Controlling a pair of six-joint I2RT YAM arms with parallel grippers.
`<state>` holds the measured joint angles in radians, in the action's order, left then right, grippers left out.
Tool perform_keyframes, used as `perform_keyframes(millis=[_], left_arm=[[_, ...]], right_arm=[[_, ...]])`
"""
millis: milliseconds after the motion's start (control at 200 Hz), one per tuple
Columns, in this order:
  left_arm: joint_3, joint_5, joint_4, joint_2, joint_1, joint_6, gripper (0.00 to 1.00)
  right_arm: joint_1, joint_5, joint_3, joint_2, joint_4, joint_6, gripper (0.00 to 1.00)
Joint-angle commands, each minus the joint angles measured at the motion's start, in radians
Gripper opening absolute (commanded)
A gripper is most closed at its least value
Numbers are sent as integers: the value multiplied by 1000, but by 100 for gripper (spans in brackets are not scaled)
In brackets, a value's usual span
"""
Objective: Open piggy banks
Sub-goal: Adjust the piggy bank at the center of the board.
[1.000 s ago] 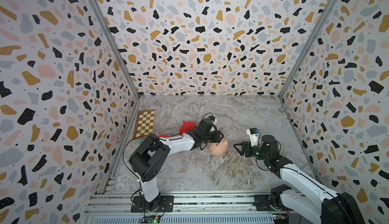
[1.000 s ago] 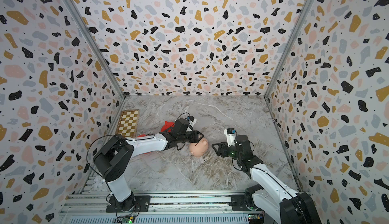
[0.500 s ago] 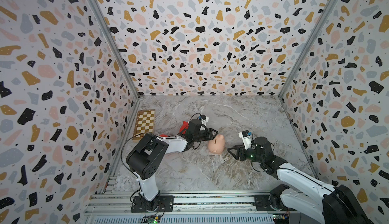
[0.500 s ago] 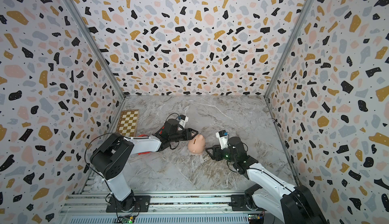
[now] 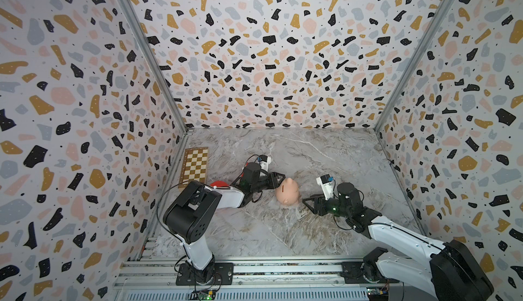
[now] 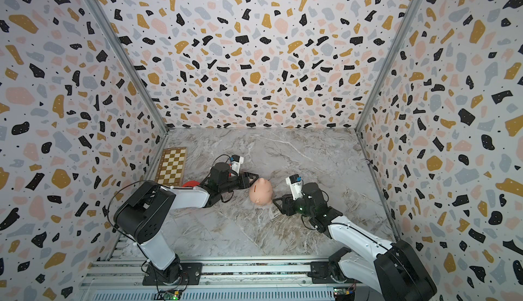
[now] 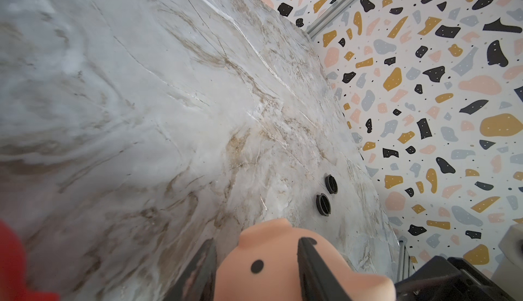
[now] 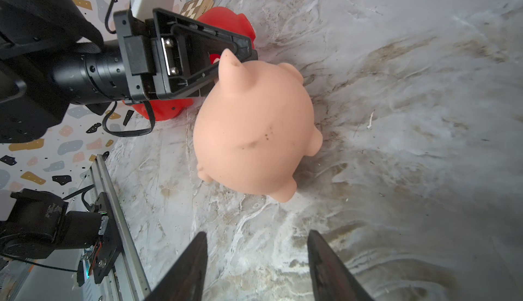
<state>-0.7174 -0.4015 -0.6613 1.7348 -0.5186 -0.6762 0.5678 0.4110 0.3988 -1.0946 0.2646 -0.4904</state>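
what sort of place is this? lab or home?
Likely a robot lab cell: left arm and right arm bolted to an aluminium rail, terrazzo-print panels on three sides, peach piggy bank as prop.

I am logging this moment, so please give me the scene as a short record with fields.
left gripper: shut on pink pig, at its head
right gripper: open, near the pink pig, not touching
red pig: behind left arm, partly hidden
plugs: two, black, loose on table
chessboard: flat, by the side wall
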Motion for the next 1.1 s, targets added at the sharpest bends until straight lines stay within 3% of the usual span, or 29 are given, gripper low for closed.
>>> perform_keyframes(millis=[0,476,836,1091], left_arm=[[60,23,109,8,9,21,47],[39,59,271,-127,42,66,58],[3,-25,341,-139,42,54,61],[53,-52,341,-185,37,11,61]], right_arm=[[13,-16,48,-8,26,-3,58],[24,-68,71,-25,2,-8,58],[40,-93,50,-36,-1,-7,56],[80,-119,36,-119,81,-36,56]])
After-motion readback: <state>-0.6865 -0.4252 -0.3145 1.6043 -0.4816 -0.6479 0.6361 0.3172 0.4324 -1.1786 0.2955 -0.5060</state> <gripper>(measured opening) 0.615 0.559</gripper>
